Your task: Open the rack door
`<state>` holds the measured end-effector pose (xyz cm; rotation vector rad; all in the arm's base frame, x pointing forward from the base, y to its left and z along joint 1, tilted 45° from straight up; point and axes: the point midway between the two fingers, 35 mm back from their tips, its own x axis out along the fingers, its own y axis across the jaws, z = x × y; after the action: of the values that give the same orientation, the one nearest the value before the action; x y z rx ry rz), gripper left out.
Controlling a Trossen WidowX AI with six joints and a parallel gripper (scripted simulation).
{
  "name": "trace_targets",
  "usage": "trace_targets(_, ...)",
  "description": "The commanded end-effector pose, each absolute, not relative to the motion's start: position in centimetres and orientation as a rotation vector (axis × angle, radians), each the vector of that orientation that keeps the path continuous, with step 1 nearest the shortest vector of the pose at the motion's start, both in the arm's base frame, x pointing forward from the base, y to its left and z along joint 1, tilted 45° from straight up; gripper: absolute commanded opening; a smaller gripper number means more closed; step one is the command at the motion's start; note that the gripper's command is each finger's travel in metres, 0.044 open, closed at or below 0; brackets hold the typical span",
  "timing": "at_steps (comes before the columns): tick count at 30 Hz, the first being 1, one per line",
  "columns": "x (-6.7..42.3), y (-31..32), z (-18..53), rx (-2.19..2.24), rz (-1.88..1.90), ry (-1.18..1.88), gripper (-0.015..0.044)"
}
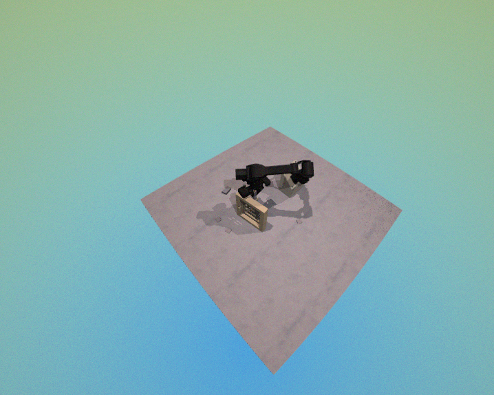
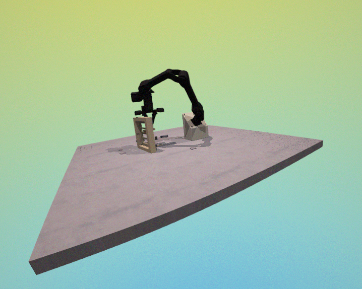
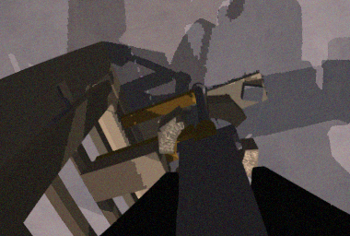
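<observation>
The tan rack frame (image 1: 263, 220) (image 2: 150, 136) stands upright on the table. Its large dark edge (image 3: 46, 85) fills the left of the wrist view, with tan slats (image 3: 115, 180) below it. My gripper (image 1: 254, 196) (image 2: 153, 123) (image 3: 215, 182) points down on the arm's side of the frame, close to it. Its fingers are open on either side of the ochre handle (image 3: 203, 130), largely hidden by the gripper body. An ochre bar (image 3: 161, 107) runs from the rack side toward the fingers. The handle's turn and the door's exact opening angle cannot be read clearly.
The arm's beige base (image 1: 290, 186) (image 2: 195, 133) stands behind the rack on the grey table (image 1: 277, 297) (image 2: 137, 186). A dark block (image 1: 226, 190) (image 2: 164, 136) lies near the rack. Small flat pieces (image 1: 298, 221) (image 1: 228, 230) (image 2: 192, 148) lie to either side.
</observation>
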<state>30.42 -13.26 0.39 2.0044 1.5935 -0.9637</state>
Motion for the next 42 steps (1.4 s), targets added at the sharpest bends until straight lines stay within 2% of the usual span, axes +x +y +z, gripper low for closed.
trace_targets(1,30.48,-13.09,0.45,2.037,-0.997,1.590,0.0009)
trace_targets(4,30.48,-13.09,0.45,2.037,-0.997,1.590,0.0009)
trace_targets(14,30.48,-13.09,0.45,2.037,-0.997,1.590,0.0271)
trace_targets(15,30.48,-13.09,0.45,2.037,-0.997,1.590,0.0281)
trace_targets(29,30.48,-13.10,0.45,1.603,-0.419,1.635,0.0281)
trace_targets(42,30.49,-13.10,0.45,1.111,0.111,1.555,0.0281)
